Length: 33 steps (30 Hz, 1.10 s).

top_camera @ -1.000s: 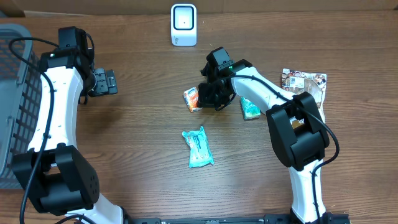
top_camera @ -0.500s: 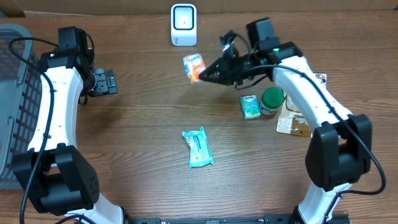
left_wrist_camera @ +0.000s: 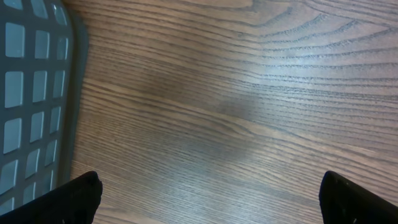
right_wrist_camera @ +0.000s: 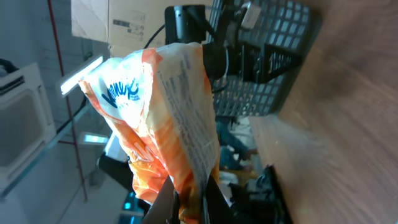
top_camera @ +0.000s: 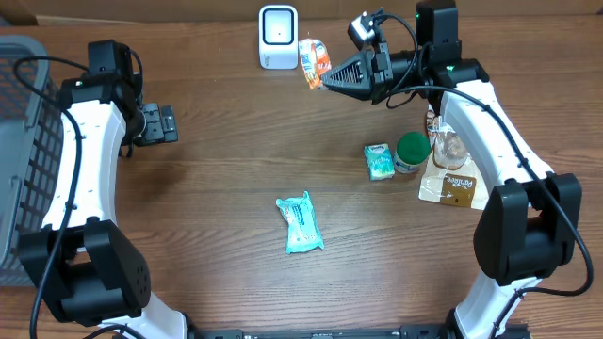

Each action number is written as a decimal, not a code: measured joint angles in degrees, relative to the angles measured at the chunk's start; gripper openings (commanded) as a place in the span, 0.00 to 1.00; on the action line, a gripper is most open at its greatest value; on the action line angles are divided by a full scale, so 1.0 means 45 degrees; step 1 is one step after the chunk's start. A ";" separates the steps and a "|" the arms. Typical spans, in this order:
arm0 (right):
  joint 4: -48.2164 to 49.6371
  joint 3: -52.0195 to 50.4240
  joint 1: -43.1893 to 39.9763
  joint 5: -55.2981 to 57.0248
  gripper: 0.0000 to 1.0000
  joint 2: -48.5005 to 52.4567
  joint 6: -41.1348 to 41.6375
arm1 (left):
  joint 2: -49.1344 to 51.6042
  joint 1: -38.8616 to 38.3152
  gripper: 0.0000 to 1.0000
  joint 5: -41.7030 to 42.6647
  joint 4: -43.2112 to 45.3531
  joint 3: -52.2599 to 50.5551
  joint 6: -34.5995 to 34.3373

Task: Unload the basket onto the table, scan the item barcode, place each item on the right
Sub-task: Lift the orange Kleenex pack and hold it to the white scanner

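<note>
My right gripper (top_camera: pixel 327 82) is shut on an orange and white snack packet (top_camera: pixel 314 62), holding it in the air just right of the white barcode scanner (top_camera: pixel 278 37) at the table's back edge. In the right wrist view the orange packet (right_wrist_camera: pixel 163 118) fills the middle, pinched at its lower end between my fingers (right_wrist_camera: pixel 214 202). My left gripper (top_camera: pixel 168 123) stands open over bare wood at the left, nothing between its fingertips (left_wrist_camera: pixel 78 198).
A teal pouch (top_camera: pixel 301 224) lies mid-table. A small teal box (top_camera: pixel 379 161), a green-lidded jar (top_camera: pixel 412 152) and a brown packet (top_camera: pixel 451 185) sit at the right. A grey basket (top_camera: pixel 26 141) stands at the left edge, its wall (left_wrist_camera: pixel 34 93) showing in the left wrist view.
The right gripper has lifted the orange packet off the table and carried it back and to the right, up beside the scanner. The left arm has not moved.
</note>
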 measured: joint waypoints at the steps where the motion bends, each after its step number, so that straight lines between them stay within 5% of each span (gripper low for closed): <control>1: 0.0044 0.0000 0.0005 -0.0010 0.04 0.0000 0.0107 | 0.0000 0.0000 1.00 0.0000 -0.0005 0.0000 0.0000; 8: -0.0510 0.0000 0.0092 0.1088 0.04 0.0000 0.0287 | 0.0000 0.0000 1.00 0.0000 0.0005 0.0000 0.0000; 16: -0.6470 0.0316 0.2501 1.1171 0.04 0.0005 -0.2885 | 0.0000 0.0000 0.99 -0.0005 0.0000 0.0000 0.0000; 21: -0.8310 0.3026 0.2764 1.6004 0.04 0.0083 -0.3740 | 0.0000 0.0000 1.00 0.0000 0.0000 0.0000 0.0000; 26: -0.6819 0.5134 0.3419 2.1954 0.04 0.0005 -0.4881 | 0.0000 0.0000 1.00 0.0000 -0.0010 0.0000 0.0000; 33: -0.0636 0.5309 0.4595 2.6617 0.04 0.1268 -0.8456 | 0.0000 0.0000 1.00 0.0000 0.0005 0.0000 0.0000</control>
